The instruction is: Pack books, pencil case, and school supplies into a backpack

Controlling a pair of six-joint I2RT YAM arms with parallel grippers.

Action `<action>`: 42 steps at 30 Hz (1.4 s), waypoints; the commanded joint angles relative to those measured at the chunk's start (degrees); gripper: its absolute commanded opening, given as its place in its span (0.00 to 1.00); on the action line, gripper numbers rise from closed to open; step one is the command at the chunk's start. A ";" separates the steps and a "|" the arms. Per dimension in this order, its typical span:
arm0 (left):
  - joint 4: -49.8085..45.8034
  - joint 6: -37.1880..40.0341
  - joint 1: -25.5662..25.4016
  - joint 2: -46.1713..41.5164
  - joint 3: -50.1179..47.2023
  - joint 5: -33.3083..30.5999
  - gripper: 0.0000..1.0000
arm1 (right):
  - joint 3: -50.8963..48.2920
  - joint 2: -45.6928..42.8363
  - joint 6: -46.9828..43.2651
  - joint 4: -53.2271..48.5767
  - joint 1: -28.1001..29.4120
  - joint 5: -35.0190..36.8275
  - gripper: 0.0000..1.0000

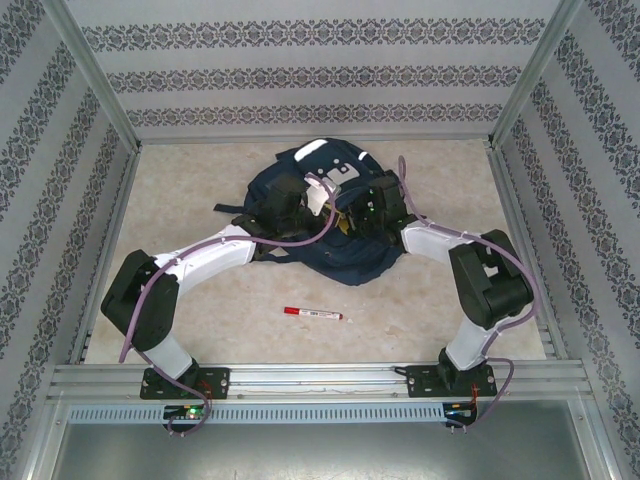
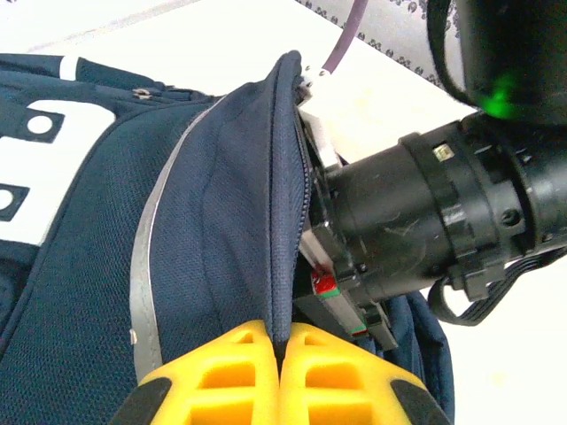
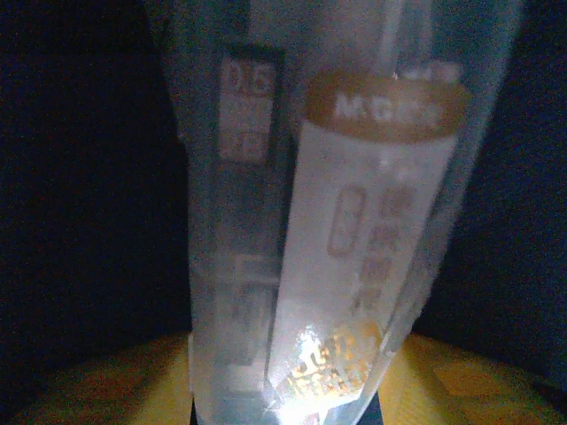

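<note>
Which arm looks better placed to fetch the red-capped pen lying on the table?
Probably the right. The left gripper is clamped on the rim of the backpack, holding it open. The right gripper, inside it, has a clear-wrapped packet between its fingers, and the pen lies roughly central, favouring neither.

Patterned walls (image 1: 320, 80) — pale marbled tabletop (image 1: 190, 190)

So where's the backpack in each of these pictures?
Top external: the backpack lies mid-table, towards the far side.
Left wrist: it takes the left half; the left gripper pinches its zip edge.
Right wrist: the darkness around the clear packet is probably its inside.
Shared landmark: the right arm, black, at the backpack's opening.
</note>
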 commanded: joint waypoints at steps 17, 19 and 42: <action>10.81 -4.63 1.79 -3.93 -3.10 0.68 0.00 | -2.09 -2.47 -24.12 0.22 -5.34 -14.54 0.48; 11.28 -4.52 1.88 -3.71 -3.34 1.04 0.00 | -2.76 -1.62 -23.66 1.04 -5.89 -13.03 0.42; 12.85 -4.92 4.00 -2.15 -2.63 4.27 0.00 | 6.05 11.17 -38.24 11.64 -4.50 -10.54 0.01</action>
